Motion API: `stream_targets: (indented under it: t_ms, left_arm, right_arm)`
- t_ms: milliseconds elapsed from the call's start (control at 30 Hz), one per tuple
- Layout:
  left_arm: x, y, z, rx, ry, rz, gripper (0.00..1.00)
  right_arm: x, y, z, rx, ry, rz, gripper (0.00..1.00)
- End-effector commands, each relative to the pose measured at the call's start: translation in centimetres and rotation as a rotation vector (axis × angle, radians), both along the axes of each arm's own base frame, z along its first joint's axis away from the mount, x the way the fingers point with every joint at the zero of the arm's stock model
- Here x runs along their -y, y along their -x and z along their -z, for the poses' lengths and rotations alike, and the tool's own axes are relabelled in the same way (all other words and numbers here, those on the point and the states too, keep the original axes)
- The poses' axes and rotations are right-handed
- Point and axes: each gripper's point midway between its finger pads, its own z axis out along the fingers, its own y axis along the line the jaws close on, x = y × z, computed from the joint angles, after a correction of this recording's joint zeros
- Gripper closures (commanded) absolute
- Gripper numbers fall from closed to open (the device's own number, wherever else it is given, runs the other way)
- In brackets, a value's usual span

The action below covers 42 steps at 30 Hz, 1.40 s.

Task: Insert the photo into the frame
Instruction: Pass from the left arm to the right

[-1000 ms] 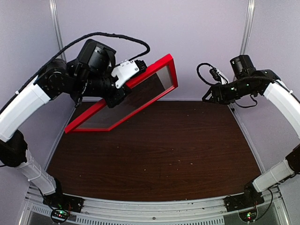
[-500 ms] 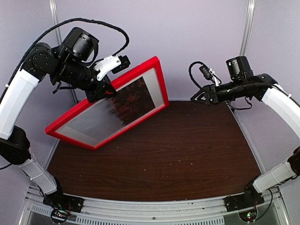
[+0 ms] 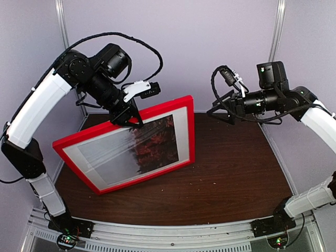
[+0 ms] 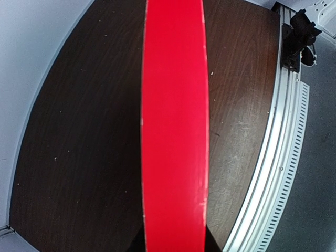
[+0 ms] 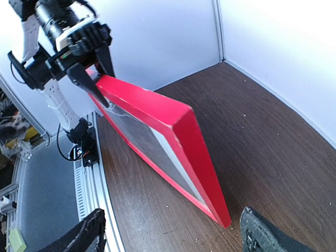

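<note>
While the left hand (image 3: 127, 116) is clamped on the top rail of the frame (image 3: 142, 178), the red rectangle hangs tilted over the left half of the table (image 3: 236, 173), its front facing the arms' bases. Inside it sits the photo (image 3: 154, 146), grey mist to the left and red foliage to the right, bordered by a pale mat (image 3: 181, 137). Whether the lower rail touches the table I cannot tell. The right hand (image 3: 218, 114) hovers near the frame's upper right corner, fingers wide apart, holding nothing.
</note>
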Motion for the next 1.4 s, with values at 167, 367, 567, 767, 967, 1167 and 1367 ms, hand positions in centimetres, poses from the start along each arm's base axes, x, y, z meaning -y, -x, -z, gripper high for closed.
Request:
stream_targets:
  t_ms: [167,367,567,767,967,1167,1367]
  left_arm:
    - [3.8,0.9,-2.4,-0.052,0.176,0.136,1.0]
    - [4.4,1.4,-1.6,-0.096,0.177,0.171,1.0]
    - [5.1,1.8,-0.2,-0.146,0.171,0.208,1.0]
    - [5.5,1.6,0.9,-0.162,0.155,0.217,1.0]
    - [5.8,1.4,1.9,-0.184,0.138,0.218,1.0]
    - [5.8,1.2,2.5,-0.182,0.122,0.211,1.0]
    - [5.6,0.9,3.1,-0.179,0.102,0.201,1.0]
  right_arm:
    - [-2.6,1.0,0.6,0.115,0.082,-0.116,0.11]
    - [-2.7,-0.1,1.2,0.137,0.121,-0.092,0.11]
    - [-3.1,-0.1,2.4,0.133,0.166,-0.114,0.13]
    - [-3.9,0.6,3.6,0.105,0.197,-0.187,0.2]
    - [-4.7,1.2,5.1,0.077,0.237,-0.241,0.33]
    - [-4.5,1.4,6.2,0.061,0.258,-0.247,0.47]
    - [-4.1,1.6,6.2,0.068,0.262,-0.236,0.59]
